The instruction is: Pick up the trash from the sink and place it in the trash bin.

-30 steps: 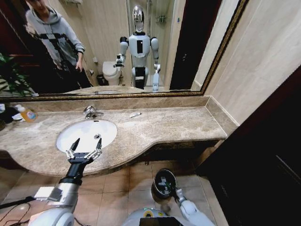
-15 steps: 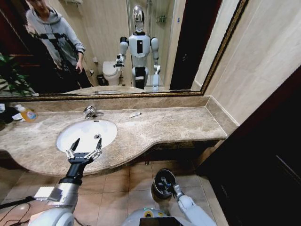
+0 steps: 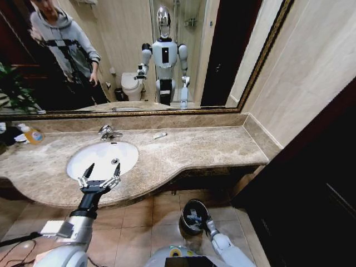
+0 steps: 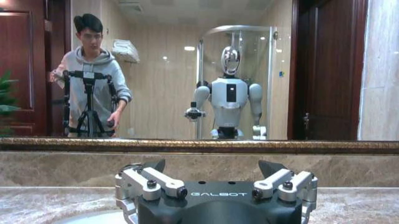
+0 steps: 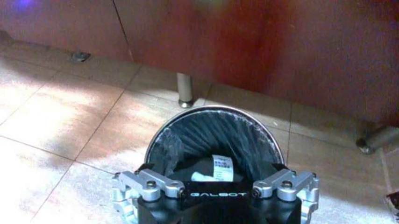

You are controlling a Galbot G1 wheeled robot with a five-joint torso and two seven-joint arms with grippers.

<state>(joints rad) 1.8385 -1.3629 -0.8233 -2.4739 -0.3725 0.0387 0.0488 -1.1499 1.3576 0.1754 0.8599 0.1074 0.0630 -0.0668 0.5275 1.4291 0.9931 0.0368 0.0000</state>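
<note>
Inside the trash bin [image 5: 215, 140]: two pale trash pieces on the dark liner, a white packet with printed marks [image 5: 223, 168] standing with its long axis roughly up the bin wall, and a smaller whitish piece [image 5: 199, 177] just beside it, lying crosswise. One more small white tube [image 3: 159, 135] left on the counter [image 3: 211, 147], behind the sink [image 3: 103, 158] and off to the faucet's [image 3: 107, 132] right, long axis running along the back wall, slightly tilted. Nothing readable as trash within the one white oval basin; only the drain there.

One bin, round and black, upright on the tiled floor [image 5: 56, 116] below the counter's front edge, close to a metal cabinet leg [image 5: 183, 90].

Right gripper [image 3: 196, 221] right above the bin mouth, pointing down into it; jaws spread apart in the right wrist view and holding nothing.

Left gripper [image 3: 99, 179] over the front rim of the sink, pointing toward the mirror [image 3: 139, 55], jaws spread wide and empty.

One clear bottle with an orange label [image 3: 33, 135] far from the bin, at the counter's left end by the backsplash, beside a dark plant [image 3: 11, 92].
</note>
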